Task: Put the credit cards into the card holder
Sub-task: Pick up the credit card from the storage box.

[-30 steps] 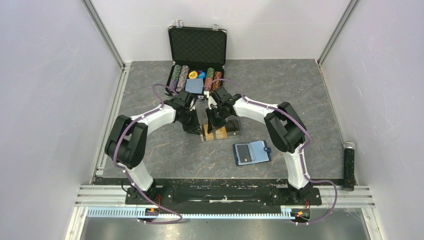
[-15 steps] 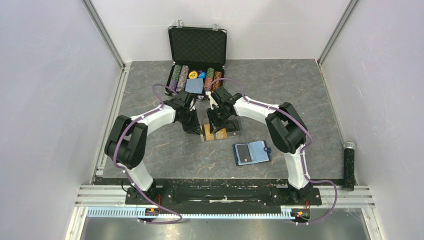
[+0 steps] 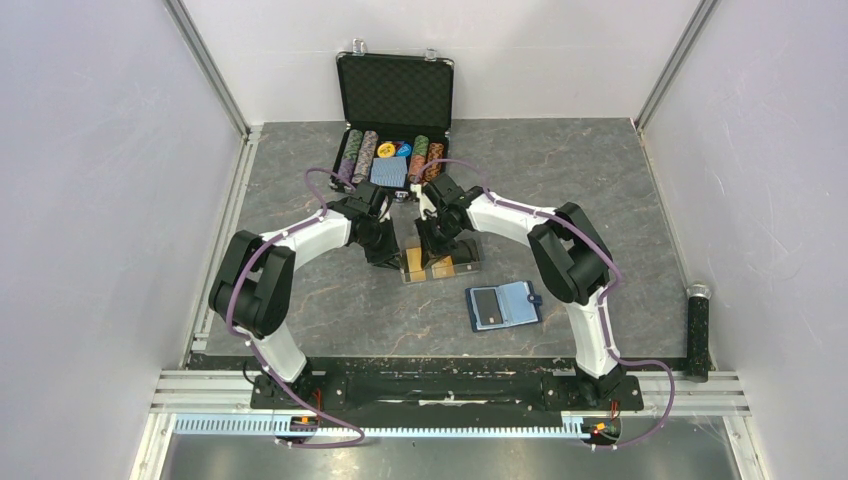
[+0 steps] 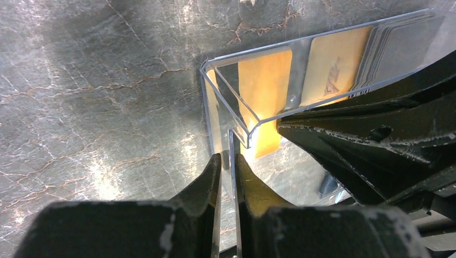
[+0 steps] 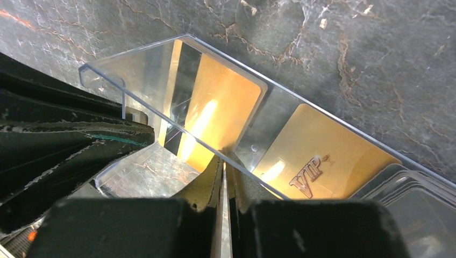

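Progress: early. Most of the credit cards [image 5: 317,156] are not yet in the card holder [image 3: 505,305]. At least two gold ones stand in the clear tray [image 5: 161,119] at mid-table, and a stack of grey ones [image 4: 398,48] sits at one end of the same tray. The card holder lies open on the table [image 3: 600,190], nearer my bases and to the right of the tray, well apart from both claws. A dark rectangle shows on its left half. It may be a card already seated, but I cannot confirm that from above.

Left claw [image 4: 226,161]: pressed nearly together, pinching a thin clear wall at the tray's corner. I judge this to be a bracing hold.

Right claw [image 5: 223,166]: pressed together on a thin pale edge at the tray's long wall. I take that edge for part of the tray, not a card. No card is lifted free in either wrist view.

Remaining: draw each card out, carry it to the holder and seat it in a pocket.

Against the earlier overhead frames, little differs. My right arm's elbow sits slightly nearer the centre. The tray, the holder, the open briefcase [image 3: 395,100] and my left arm show no shift that I can make out.
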{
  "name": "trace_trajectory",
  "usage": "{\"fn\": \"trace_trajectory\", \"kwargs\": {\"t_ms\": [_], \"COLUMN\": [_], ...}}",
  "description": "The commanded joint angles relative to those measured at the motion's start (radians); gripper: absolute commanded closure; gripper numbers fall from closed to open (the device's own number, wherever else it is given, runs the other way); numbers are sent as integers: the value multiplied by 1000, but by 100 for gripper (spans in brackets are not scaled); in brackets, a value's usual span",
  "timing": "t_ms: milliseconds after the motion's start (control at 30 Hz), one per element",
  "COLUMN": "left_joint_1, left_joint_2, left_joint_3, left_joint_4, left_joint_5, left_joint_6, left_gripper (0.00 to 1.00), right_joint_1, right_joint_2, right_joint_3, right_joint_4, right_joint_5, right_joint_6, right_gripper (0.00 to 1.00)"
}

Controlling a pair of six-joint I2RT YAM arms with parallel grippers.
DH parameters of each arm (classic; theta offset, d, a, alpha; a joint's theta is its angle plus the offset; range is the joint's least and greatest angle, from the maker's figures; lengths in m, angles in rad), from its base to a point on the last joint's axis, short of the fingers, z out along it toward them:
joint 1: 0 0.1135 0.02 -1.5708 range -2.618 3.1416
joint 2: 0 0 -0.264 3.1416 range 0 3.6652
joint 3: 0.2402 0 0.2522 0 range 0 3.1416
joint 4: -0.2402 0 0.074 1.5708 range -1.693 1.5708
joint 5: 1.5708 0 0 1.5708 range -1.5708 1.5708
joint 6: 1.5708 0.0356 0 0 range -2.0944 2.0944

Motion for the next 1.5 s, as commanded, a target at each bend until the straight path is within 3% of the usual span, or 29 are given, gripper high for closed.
{"fn": "trace_trajectory", "kwargs": {"t_ms": [0, 400, 533, 633, 733, 867, 1067, 1233, 1467], "left_joint_1": [-9, -9, -9, -9, -9, -9, -10, -9, -9], "left_joint_2": [2, 2, 3, 2, 5, 3, 7, 7, 9], "left_joint_3": [-26, -31, -28, -27, -28, -36, -32, -30, -31], "left_joint_4": [-3, -5, -5, -5, -8, -8, -8, -8, -8], "left_joint_5": [-16, -16, -13, -14, -14, -16, -15, -17, -16], "left_joint_6": [-5, -4, -2, -1, 2, 2, 2, 1, 2], "left_gripper": [92, 92, 92, 92, 92, 92, 92, 92, 92], "right_joint_1": [7, 7, 8, 7, 8, 8, 10, 8, 9], "right_joint_2": [18, -30, -39, -43, -40, -20, 23, 46, 57], "right_joint_3": [32, 31, 41, 37, 32, 26, 32, 35, 31], "right_joint_4": [36, 84, 45, 4, -20, -25, -29, -6, 46], "right_joint_5": [-76, -129, -60, 31, 91, 92, 68, -5, -124], "right_joint_6": [11, 52, 42, 22, 5, -10, -20, -19, 15], "right_gripper": [96, 100, 100, 91, 72, 65, 67, 78, 79]}}
